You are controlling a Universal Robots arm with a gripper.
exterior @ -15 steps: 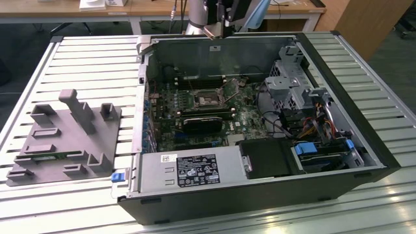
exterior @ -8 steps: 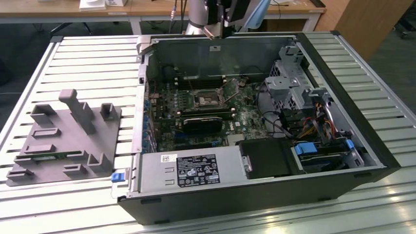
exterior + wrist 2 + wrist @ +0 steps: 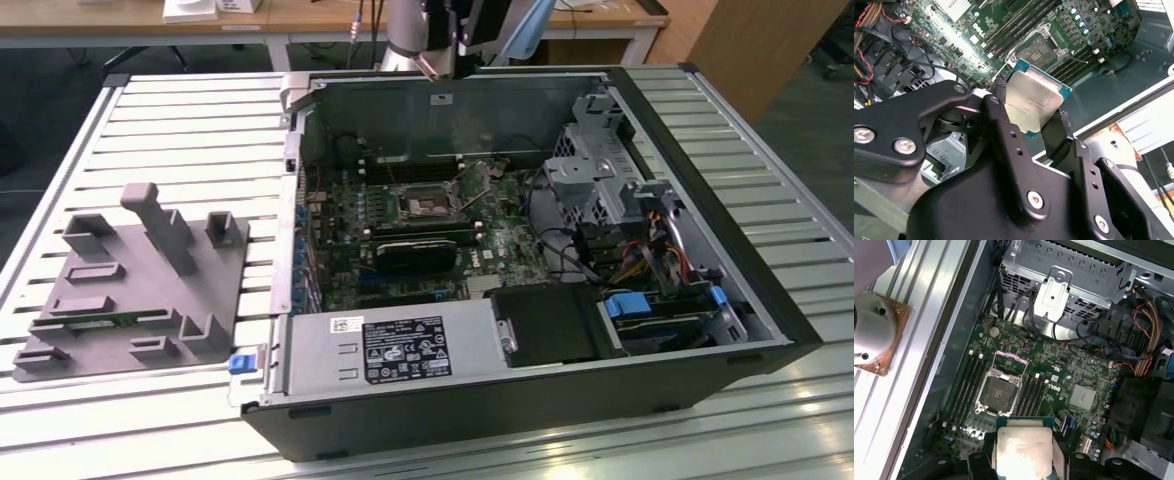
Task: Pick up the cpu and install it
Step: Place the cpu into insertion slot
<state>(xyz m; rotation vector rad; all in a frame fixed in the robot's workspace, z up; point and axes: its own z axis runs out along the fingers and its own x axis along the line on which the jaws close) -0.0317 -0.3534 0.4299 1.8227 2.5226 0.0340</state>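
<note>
The small flat silvery square cpu (image 3: 1034, 100) is gripped by the black jaws, high over the open black computer case (image 3: 534, 410), apart from the square silver-framed socket (image 3: 999, 392). If it is set down tilted, the socket could be hurt.

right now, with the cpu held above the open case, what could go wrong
The silvery-grey square cpu is pinched only at its edges by the black jaws; it could slip onto the green motherboard. Set down off-centre or skewed, it could damage the open silver-framed socket.
</note>
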